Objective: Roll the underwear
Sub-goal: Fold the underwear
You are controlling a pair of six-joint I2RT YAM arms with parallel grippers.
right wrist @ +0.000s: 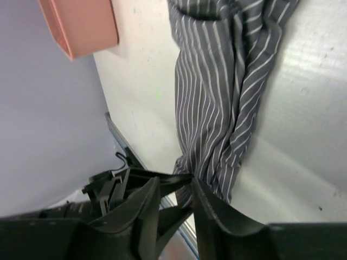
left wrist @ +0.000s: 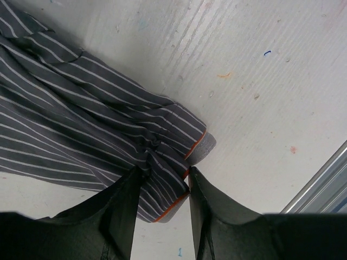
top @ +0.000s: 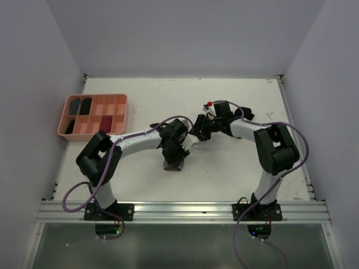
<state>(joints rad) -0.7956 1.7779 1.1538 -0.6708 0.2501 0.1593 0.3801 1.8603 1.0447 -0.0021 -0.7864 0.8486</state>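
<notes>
The grey-and-white striped underwear [left wrist: 81,119] lies bunched on the white table, its orange-pink edge near my left fingers. In the top view only a bit of it [top: 173,165] shows under my left gripper [top: 178,152]. My left gripper [left wrist: 166,173] is part open around the garment's edged corner, with the cloth puckered between the jaws. My right gripper [top: 197,133] is close beside it. In the right wrist view the underwear [right wrist: 217,97] stretches away from my right gripper [right wrist: 175,181]. Its jaws stand a little apart, one fingertip at the cloth's near end. A loose black garment lies behind my right arm.
The salmon-pink compartment tray [top: 120,115] stands at the back left, with dark rolled items in some compartments; its corner shows in the right wrist view [right wrist: 81,24]. A metal rail [left wrist: 320,184] runs along the table's near edge. White walls enclose the table.
</notes>
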